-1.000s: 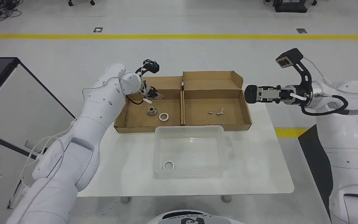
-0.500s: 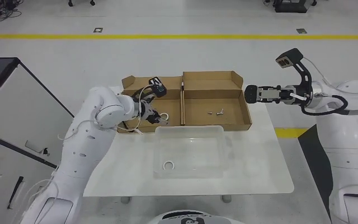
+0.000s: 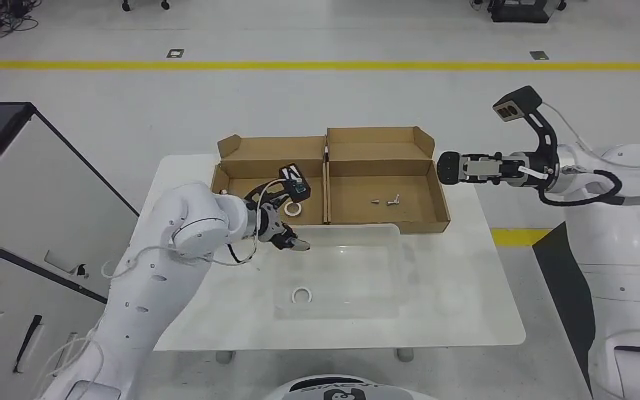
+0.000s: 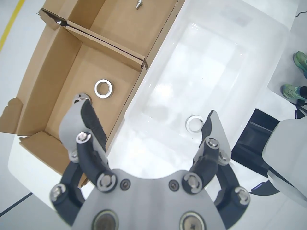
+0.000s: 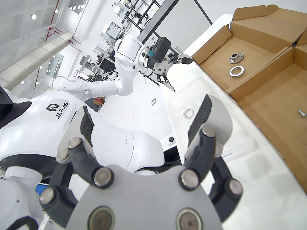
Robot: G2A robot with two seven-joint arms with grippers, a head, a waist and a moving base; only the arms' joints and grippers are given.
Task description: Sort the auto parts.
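Observation:
Two cardboard boxes stand side by side at the back of the table. The left box (image 3: 235, 208) holds a metal ring (image 4: 103, 88) and a flange (image 5: 236, 57). Three bolts (image 4: 138, 3) lie in the right box (image 3: 420, 205). In front stands a clear plastic bin (image 3: 385, 232) with a white ring (image 4: 194, 123) inside. My left gripper (image 4: 146, 108) hangs open and empty over the bin's corner beside the left box. One of its fingers partly covers the flange in the left wrist view. My right gripper (image 3: 443, 168) is open and empty, held in the air just off the right box's outer side.
The white table (image 3: 460, 290) has bare surface to the right of the bin and in front of it. A dark-framed panel (image 3: 40, 200) stands to the left of the table.
My left arm has swung from the back of the left box toward the bin's corner, gripper open and empty throughout. The right arm has kept still.

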